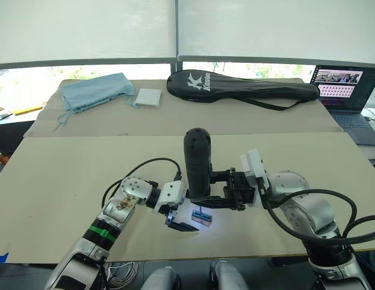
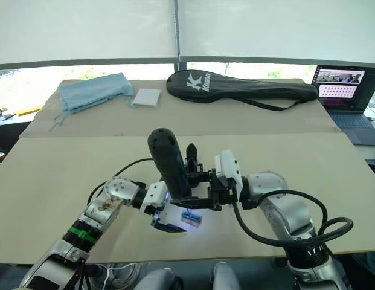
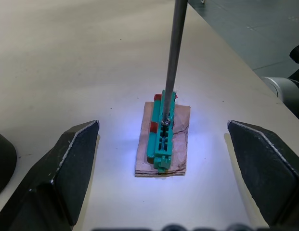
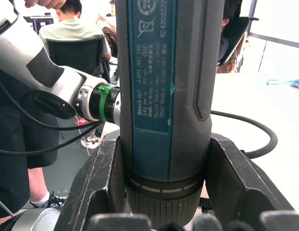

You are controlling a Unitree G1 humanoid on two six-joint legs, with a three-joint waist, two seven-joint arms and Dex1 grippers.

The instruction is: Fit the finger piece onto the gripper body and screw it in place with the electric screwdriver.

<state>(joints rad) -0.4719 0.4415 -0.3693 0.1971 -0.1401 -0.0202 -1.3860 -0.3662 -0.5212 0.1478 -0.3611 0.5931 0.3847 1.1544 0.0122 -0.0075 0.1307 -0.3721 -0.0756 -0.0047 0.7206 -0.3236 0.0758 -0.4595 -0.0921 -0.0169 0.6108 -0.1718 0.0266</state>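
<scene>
Black and thick, the cylindrical electric screwdriver [image 1: 197,162] stands upright, clamped in the right claw [image 4: 161,192], its thin metal bit [image 3: 172,62] touching a screw in a small green-topped block [image 3: 161,137] on the beige worktop [image 1: 66,181]. The left claw [image 3: 163,187] hangs spread wide around the block, holding nothing. Any tilt could slip the bit. Open worktop surrounds them; the near edge is close.

We read "Bosch GO" and "GERMANY" on the blue label of the electric screwdriver [image 4: 161,72], beside a crossed-out bin sign and smaller lines we cannot make out. A white "K" logo stands on the black racket bag [image 1: 235,87]; the word beside it is "Kason".
</scene>
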